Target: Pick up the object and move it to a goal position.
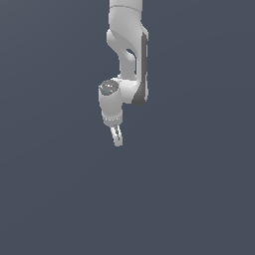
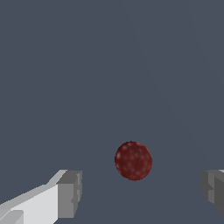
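The object (image 2: 133, 160) is a small dark red speckled ball lying on the plain grey-blue ground in the wrist view. My gripper (image 2: 142, 192) is open, with one grey finger pad (image 2: 70, 194) on one side of the ball and the other pad (image 2: 213, 189) far off on the other side. Neither pad touches the ball, which sits just beyond the tips. In the exterior view the white arm hangs down from the top, and the gripper (image 1: 117, 138) points downward near the middle. The ball does not show there.
Only the uniform grey-blue ground surrounds the arm in both views. No goal marker shows.
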Controlling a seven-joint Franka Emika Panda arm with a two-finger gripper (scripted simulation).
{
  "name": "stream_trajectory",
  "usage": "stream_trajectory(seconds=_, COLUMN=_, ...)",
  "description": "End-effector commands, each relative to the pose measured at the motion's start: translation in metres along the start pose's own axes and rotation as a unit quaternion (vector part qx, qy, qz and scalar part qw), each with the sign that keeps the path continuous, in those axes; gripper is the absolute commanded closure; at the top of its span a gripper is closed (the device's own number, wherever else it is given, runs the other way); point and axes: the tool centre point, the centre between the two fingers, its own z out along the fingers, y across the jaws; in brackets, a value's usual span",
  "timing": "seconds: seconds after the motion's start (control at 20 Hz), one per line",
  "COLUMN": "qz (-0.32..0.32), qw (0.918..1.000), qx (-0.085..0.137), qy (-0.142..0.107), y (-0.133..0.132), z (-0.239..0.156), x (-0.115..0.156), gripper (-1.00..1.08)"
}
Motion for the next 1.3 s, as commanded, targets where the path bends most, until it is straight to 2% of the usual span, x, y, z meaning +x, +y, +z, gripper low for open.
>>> stream_trajectory(seconds=0.0, qz=0.001, qw=1.0, qx=0.0, qy=0.0, y=0.001, z=0.009, x=0.0, gripper=-0.92)
stream_trajectory(seconds=0.55, qz=0.002, qw=1.0, qx=0.0, qy=0.0, y=0.001, z=0.041, x=0.0, gripper=-0.92)
stream_trajectory(seconds=0.6, qz=0.002, qw=1.0, qx=0.0, qy=0.0, y=0.001, z=0.041, x=0.0, gripper=1.08)
stream_trajectory(seconds=1.25, qz=0.002, qw=1.0, qx=0.0, qy=0.0, y=-0.001, z=0.04, x=0.002, gripper=1.08)
